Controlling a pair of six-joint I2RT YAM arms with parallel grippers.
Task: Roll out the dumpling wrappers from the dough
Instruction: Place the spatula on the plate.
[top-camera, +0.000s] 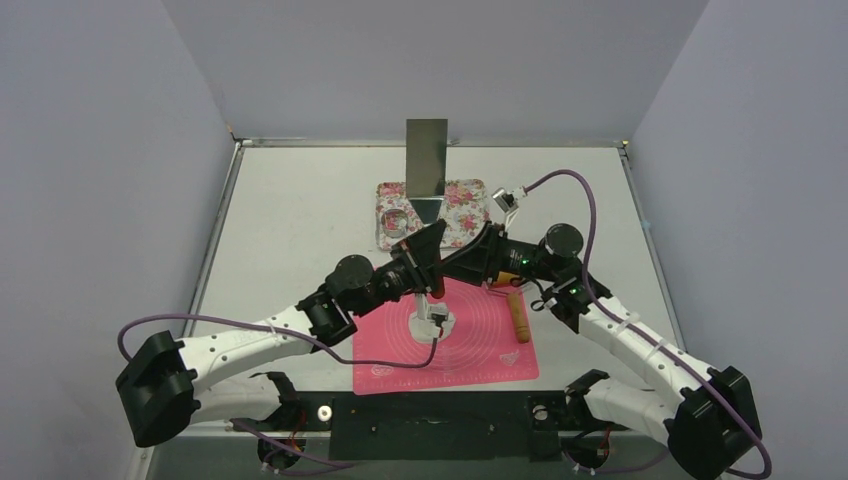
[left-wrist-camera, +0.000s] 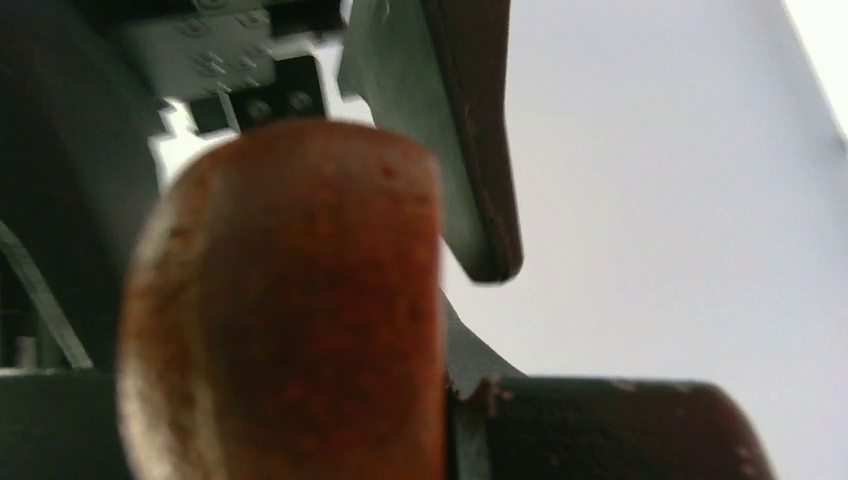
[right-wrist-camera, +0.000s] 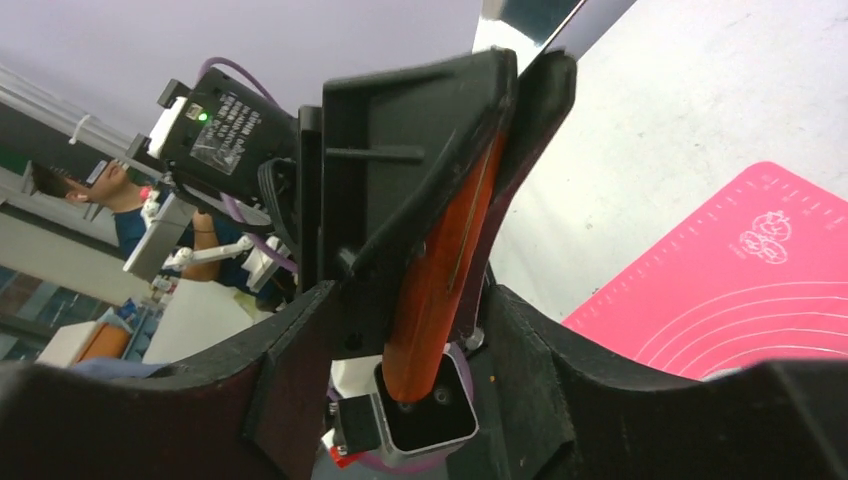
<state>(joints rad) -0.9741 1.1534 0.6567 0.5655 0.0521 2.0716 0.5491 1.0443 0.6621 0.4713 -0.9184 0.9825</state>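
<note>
Gripping the wooden handle of a broad metal blade tight, our left gripper (top-camera: 428, 262) holds it steep above the pink mat (top-camera: 480, 350), long axis near upright and lower end aimed down at the dough (top-camera: 432, 324). The dough lies on the mat just beneath where the arms meet. Our right gripper (right-wrist-camera: 425, 340) straddles the handle from the right, jaws apart on either side of it and, as far as we see, not clamped. We judge that a handover depends on that alignment.

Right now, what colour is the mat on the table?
Pink, with thin white guide rings; the right wrist view shows the mat best.
</note>
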